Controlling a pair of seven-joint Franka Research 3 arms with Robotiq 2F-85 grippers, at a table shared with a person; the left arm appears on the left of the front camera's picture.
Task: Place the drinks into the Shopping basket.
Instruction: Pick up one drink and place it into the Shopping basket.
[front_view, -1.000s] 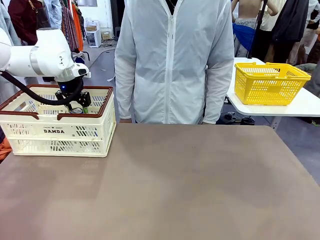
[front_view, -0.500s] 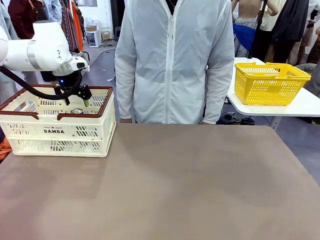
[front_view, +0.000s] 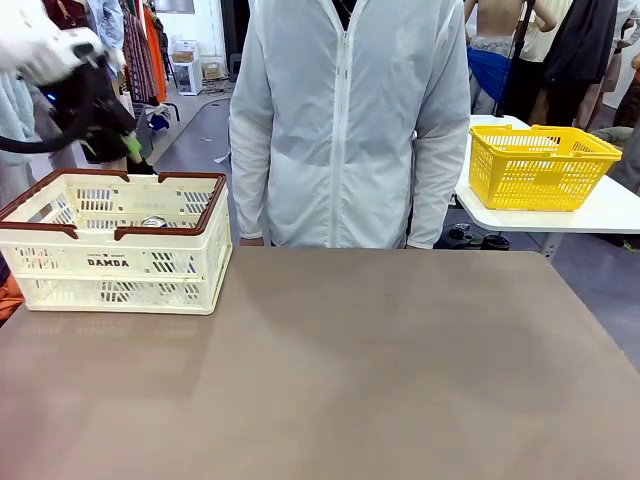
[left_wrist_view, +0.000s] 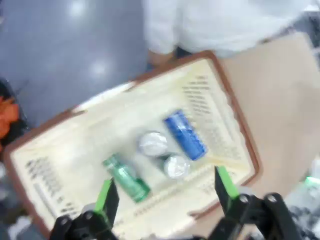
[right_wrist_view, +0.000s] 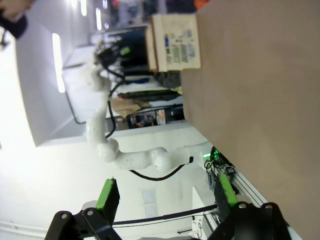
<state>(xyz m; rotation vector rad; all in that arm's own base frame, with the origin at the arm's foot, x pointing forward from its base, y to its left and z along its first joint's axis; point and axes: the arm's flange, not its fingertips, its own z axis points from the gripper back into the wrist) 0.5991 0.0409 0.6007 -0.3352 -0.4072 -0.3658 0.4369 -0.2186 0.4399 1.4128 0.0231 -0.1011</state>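
A: Where is my left gripper?
B: Raised above the Shopping basket at the table's left edge, jaws spread, empty.
A: Drinks inside?
B: Four: two upright cans, one green can, one blue can.

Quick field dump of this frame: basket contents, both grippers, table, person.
basket: far left of table, cream with brown rim
contents: blue can lying; green can lying; two silver-topped cans upright, between them
left gripper: open, empty, above basket
right gripper: open, empty, off the table's edge
person: standing at far side, white jacket
yellow basket: on separate table, right
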